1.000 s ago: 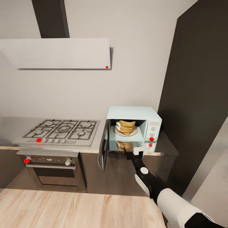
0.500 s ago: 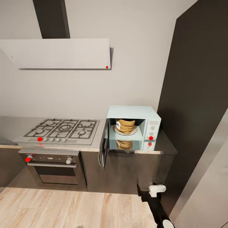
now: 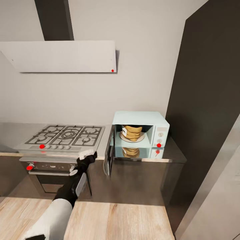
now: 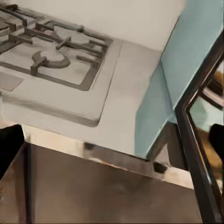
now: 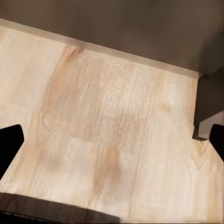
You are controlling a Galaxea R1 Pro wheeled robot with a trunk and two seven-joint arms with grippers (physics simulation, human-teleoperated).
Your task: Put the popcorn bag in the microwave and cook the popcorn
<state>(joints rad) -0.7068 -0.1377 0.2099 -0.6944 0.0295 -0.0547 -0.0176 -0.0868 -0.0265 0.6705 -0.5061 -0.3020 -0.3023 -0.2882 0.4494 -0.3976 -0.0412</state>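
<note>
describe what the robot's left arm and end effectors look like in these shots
In the head view, the left arm has a white upper shell, then a black forearm with a pale grey side panel and a small round white cap near the wrist. The left end effector is black with a whitish fingertip piece. In both wrist views the fingers appear as plain black, blunt shapes. No cables or markings are visible.

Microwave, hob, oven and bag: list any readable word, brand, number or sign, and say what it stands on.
No legible text.
popcorn bag: a small pale patch, too blurred to read.
microwave panel: knobs and a pale strip, no readable marks.
oven and hob: red dots and knobs, no lettering visible.
</note>
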